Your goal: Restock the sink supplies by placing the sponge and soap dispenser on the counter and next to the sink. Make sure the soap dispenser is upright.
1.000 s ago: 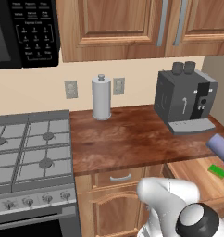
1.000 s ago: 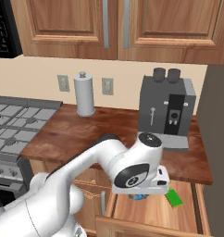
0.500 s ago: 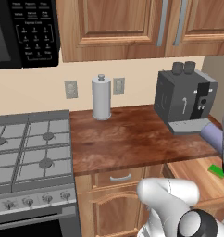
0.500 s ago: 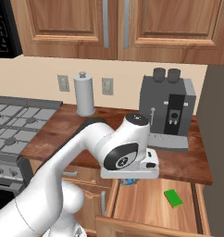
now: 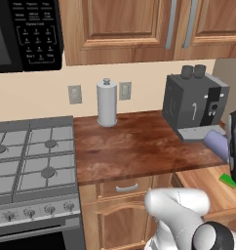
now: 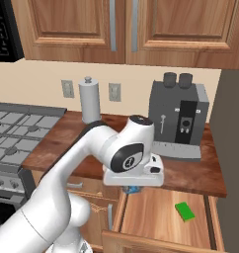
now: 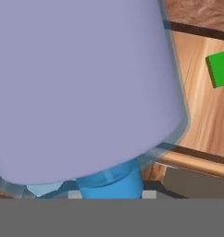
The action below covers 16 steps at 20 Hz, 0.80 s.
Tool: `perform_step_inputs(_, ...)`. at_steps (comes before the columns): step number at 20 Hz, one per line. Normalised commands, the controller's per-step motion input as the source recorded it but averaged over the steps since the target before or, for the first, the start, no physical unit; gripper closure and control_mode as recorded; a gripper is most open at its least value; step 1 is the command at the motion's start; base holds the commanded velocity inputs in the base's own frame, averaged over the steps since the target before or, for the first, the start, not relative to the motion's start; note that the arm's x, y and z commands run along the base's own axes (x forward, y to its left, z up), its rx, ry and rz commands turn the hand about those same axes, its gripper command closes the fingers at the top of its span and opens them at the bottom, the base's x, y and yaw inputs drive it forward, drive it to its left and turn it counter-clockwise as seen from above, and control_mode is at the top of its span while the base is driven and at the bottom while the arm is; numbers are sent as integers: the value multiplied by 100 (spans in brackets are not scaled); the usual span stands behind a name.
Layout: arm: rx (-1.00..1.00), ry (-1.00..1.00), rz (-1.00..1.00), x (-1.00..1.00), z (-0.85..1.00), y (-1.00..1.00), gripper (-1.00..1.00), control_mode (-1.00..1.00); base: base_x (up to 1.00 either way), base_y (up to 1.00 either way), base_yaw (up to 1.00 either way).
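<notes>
My gripper (image 6: pixel 133 186) is shut on the soap dispenser (image 5: pixel 215 144), a lavender bottle with a blue pump (image 7: pixel 111 183). The bottle hangs tilted over the front edge of the counter (image 5: pixel 134 146), above the open drawer (image 6: pixel 156 217). Its lavender body (image 7: pixel 81 88) covers most of the hand view and my fingertips show at the bottom edge, on either side of the pump. The sponge (image 6: pixel 184 211), a small bright green block, lies flat on the drawer floor to the right of the gripper; it is the same sponge (image 5: pixel 227 180) (image 7: pixel 220 68) in the other two views. The sink is out of view.
A grey coffee machine (image 6: pixel 178 118) stands at the back right of the counter, and a paper towel roll (image 5: pixel 107 103) stands against the wall. The gas stove (image 5: pixel 27 156) is on the left. Wooden cabinets (image 6: pixel 126 29) hang overhead, and a tall grey panel (image 6: pixel 232 163) closes the right side.
The hand has risen from the drawer to about counter height and shifted a little left, carrying the soap dispenser with it. The sponge has stayed in place.
</notes>
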Motion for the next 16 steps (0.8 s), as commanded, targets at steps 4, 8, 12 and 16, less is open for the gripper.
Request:
perform_step_inputs(4,0,7,2,3,-9,33,100,-100,0,0,0)
perform_step_inputs(8,0,1,0,0,-2,14,100,100,-23,51,0)
perform_step_inputs(12,0,0,0,0,0,0,100,100,-38,96,-2)
perform_step_inputs(16,0,0,0,0,0,0,100,100,-35,88,-14)
